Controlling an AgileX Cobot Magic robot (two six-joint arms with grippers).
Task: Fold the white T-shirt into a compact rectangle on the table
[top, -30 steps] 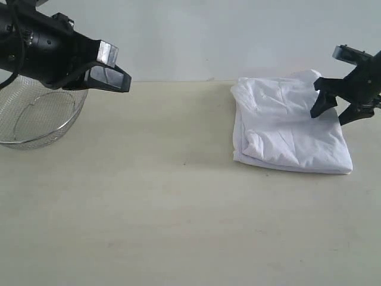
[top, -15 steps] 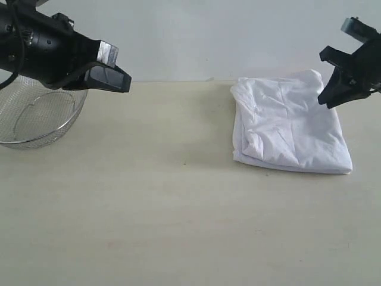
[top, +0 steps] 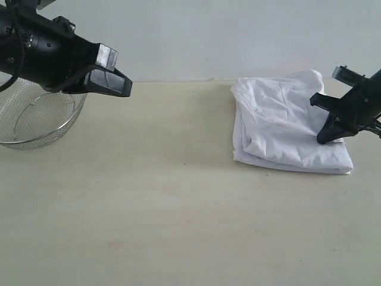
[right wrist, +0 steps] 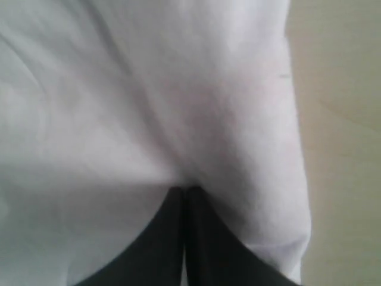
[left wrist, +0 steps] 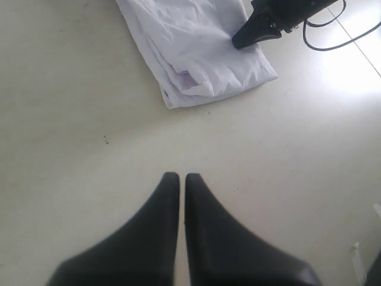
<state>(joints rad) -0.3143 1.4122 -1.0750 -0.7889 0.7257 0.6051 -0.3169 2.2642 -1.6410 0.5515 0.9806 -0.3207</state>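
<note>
White T-shirt (top: pixel 286 128) folded on table (top: pixel 178 208), closed right gripper (top: pixel 323 140) touching

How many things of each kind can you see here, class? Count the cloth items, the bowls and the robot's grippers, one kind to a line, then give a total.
White T-shirt: 1
Wire-mesh bowl: 1
Black grippers: 2, the left gripper and the right gripper
Total: 4

No legible text, label, brand, number or sign in any view. The white T-shirt (top: pixel 280 119), under the right gripper (top: pixel 324 140), shows plain fabric.
</note>
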